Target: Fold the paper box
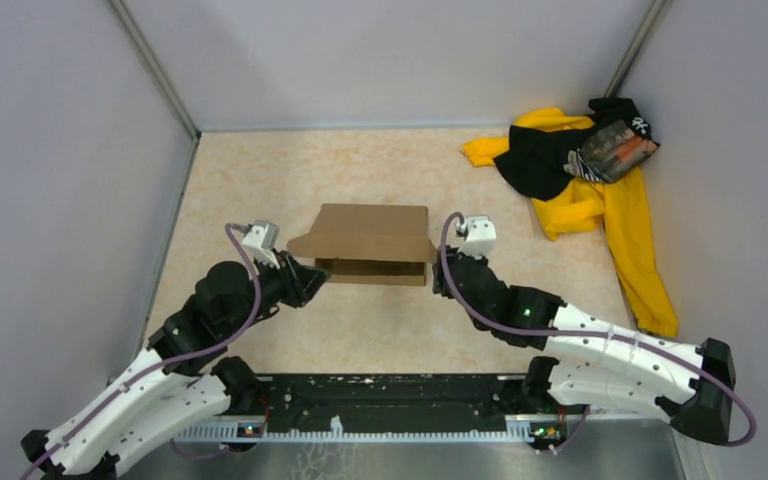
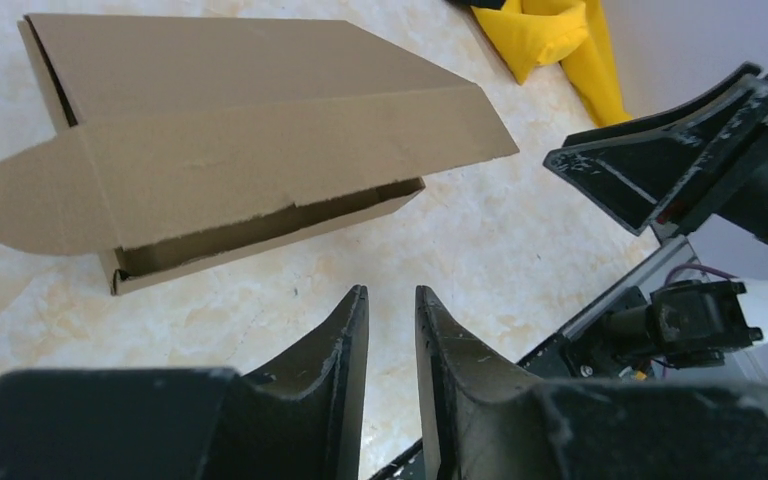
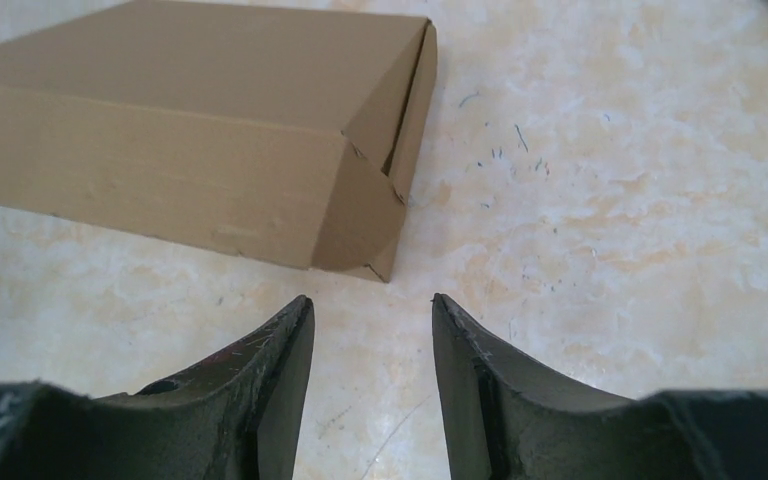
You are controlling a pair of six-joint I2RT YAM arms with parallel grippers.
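At the middle of the pale tabletop (image 1: pixel 260 180), the paper box (image 1: pixel 372 243) lies as a shallow brown carton, its lid lowered but untucked and a rounded flap sticking out at its left end. The left gripper (image 1: pixel 308 281) sits near the box's near-left corner, fingers a narrow slit apart and empty. The right gripper (image 1: pixel 444 272), just beside the near-right corner, is spread and holds nothing.
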